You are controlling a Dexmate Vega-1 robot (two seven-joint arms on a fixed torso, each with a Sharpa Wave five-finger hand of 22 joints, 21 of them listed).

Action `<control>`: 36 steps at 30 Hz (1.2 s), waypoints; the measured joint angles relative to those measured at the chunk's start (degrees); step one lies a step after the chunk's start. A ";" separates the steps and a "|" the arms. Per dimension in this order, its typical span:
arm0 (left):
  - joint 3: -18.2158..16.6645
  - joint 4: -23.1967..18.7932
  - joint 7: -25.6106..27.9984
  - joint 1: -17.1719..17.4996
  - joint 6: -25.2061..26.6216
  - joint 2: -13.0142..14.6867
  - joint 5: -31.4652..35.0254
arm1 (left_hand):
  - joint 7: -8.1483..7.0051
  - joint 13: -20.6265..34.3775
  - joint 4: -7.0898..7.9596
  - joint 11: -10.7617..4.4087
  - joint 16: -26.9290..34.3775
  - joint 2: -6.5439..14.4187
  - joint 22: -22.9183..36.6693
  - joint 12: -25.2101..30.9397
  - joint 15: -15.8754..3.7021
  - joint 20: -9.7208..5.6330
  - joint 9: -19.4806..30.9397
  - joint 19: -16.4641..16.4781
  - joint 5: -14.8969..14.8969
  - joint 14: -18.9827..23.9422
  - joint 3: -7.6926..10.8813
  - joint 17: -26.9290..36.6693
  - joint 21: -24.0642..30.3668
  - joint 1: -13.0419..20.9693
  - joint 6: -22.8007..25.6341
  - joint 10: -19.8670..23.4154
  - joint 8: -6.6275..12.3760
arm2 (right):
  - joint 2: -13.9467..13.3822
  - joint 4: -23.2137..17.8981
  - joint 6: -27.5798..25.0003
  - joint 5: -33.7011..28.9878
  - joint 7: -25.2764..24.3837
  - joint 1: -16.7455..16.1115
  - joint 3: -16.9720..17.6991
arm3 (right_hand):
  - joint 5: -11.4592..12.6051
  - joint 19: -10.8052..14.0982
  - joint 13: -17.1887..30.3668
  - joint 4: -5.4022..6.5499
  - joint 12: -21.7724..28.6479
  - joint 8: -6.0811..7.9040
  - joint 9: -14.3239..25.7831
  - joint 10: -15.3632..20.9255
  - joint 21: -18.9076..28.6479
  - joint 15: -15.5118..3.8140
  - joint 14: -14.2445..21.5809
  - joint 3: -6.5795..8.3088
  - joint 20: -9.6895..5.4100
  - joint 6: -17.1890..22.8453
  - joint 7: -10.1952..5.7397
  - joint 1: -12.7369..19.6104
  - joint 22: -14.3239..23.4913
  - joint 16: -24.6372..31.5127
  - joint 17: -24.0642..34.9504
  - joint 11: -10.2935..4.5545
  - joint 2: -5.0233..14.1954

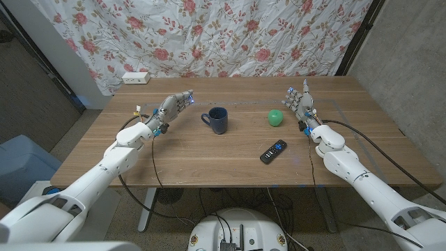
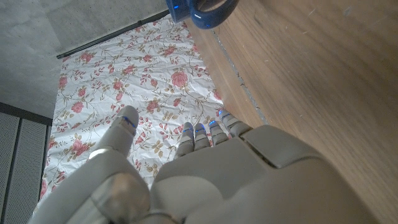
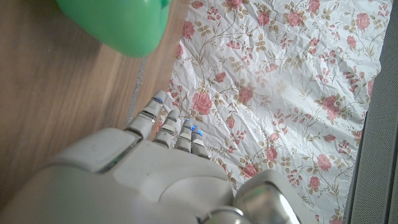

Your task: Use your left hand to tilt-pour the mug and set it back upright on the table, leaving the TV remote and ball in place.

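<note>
Mug upright in the middle, both hands empty

So the big wooden table (image 1: 209, 164) takes up most of the head view, with a rose-print curtain (image 1: 230, 35) hanging behind its far edge. The two white arms come in from the near corners, and each one ends up over the far half of the table.

The left hand (image 1: 172, 106) is left of the mug, near it but not touching. Fingers are stretched out and a bit apart, pointing toward the mug, and there's nothing in it. The left wrist view backs that up: straight fingers (image 2: 202, 134), thumb off to the side, and the mug's blue handle (image 2: 202, 9) sitting well past the fingertips.

The right hand (image 1: 300, 102) is over on the right, just beside the ball, fingers up and spread, also holding nothing.

The dark blue mug (image 1: 217, 120) stands upright around the centre of the table, handle pointing left. The green ball (image 1: 277, 118) sits to its right, well apart. The black remote (image 1: 273, 150) lies nearer, right of centre, angled. A small white power strip (image 1: 136, 77) sits at the far left corner
</note>
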 measured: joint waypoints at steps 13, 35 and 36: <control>1.33 5.81 -8.30 -4.01 -2.54 -0.32 0.21 | -0.80 0.30 -0.17 -0.36 0.00 -1.30 0.00 -0.46 0.43 -0.30 -0.01 -2.88 0.22 -1.25 0.87 0.00 -0.43 3.26 -2.03 -1.69 -0.02 | -0.01 0.01 0.00 0.00 0.02 0.01 0.01 | 0.00 0.00 -0.01 0.00 0.00 0.00 -0.01 0.00 0.00 0.00 0.00 0.00 0.00 0.00 0.00 0.00 0.00 0.00 0.00 0.00 0.00; 3.52 9.91 -19.49 -7.47 -6.48 -0.67 2.70 | -0.40 0.29 0.12 1.77 -0.23 -5.38 -0.01 -0.89 3.61 0.65 -0.02 -10.83 0.22 -6.42 2.45 0.27 -0.64 10.35 -12.70 -8.70 -0.67 | -0.01 0.00 0.00 0.02 0.00 -0.01 0.01 | 0.00 0.00 -0.01 -0.18 0.00 0.00 -0.01 0.00 0.00 0.00 0.00 -0.17 0.00 0.00 0.00 0.00 -0.01 0.00 -0.01 0.00 0.00; 3.52 9.91 -19.79 -7.47 -6.68 -0.67 2.86 | -0.40 0.29 0.12 1.77 -0.23 -5.50 -0.01 -0.89 3.77 0.76 -0.01 -10.71 0.22 -6.27 2.45 0.27 -0.64 10.47 -12.70 -8.70 -0.67 | -0.01 0.00 0.00 0.02 0.00 -0.01 0.01 | 0.00 0.00 -0.01 -0.18 0.00 0.00 -0.01 0.00 0.00 0.00 0.00 -0.17 0.00 0.00 0.00 0.00 -0.01 0.00 -0.01 0.00 0.00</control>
